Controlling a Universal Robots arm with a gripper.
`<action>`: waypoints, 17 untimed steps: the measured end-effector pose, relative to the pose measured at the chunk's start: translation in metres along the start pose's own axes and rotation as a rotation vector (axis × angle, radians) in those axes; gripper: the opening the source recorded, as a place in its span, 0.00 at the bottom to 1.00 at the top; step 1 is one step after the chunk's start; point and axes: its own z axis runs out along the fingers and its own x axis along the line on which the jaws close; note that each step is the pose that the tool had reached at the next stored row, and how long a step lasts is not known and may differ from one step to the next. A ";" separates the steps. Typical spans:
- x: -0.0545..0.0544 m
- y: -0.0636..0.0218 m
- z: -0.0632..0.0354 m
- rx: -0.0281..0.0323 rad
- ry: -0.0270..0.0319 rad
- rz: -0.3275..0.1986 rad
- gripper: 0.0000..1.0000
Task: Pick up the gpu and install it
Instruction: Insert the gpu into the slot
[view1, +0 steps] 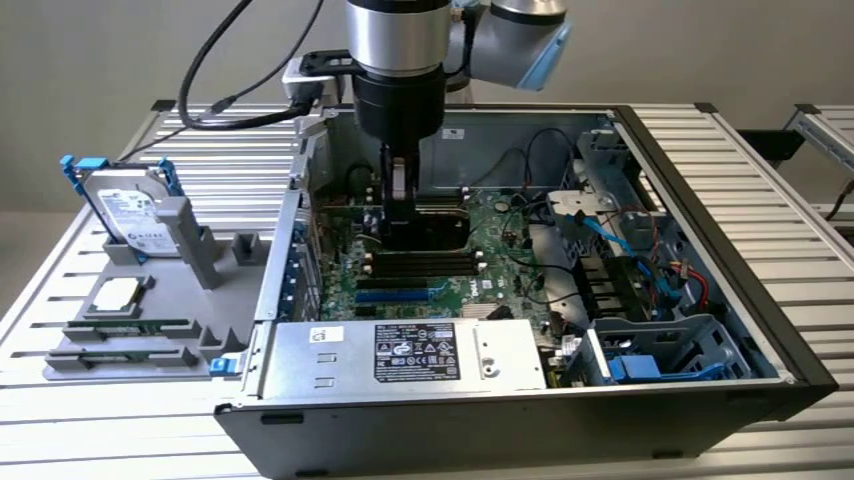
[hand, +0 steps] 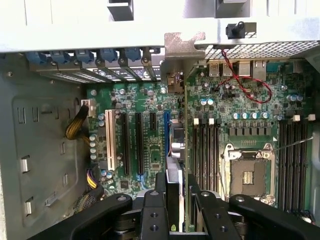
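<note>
Currently closed on the gpu (hand: 175, 145) — jaws gripping the upper edge, with the board hanging edge-down between them. Visible from the wrist as a thin strip running out from the jaws toward the silver end bracket (hand: 184, 44) by the rear wall of the case (view1: 534, 440). Held just beside the blue slot (hand: 166, 127) of the motherboard (hand: 140, 100), between the black expansion slots and the memory slots (hand: 205, 145). Not yet seated, by the look of it. Judged best practice for seating: keep the card plumb, match the edge connector to the slot along its whole length, press straight down — no rocking. Mind the red wire (hand: 250, 82) and the open CPU socket (hand: 248, 175) close by. Off to the exterior view's left, on the desk (view1: 747, 150): hard drive (view1: 134, 215) and memory sticks (view1: 127, 328) in a grey holder (view1: 200, 250).
</note>
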 end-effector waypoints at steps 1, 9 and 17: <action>0.000 0.0002 0.0012 0.0000 0.0001 0.000 0.27; 0.008 0.0005 0.0080 -0.0015 0.0002 0.000 0.27; 0.011 0.0006 0.0145 -0.0022 0.0000 0.000 0.27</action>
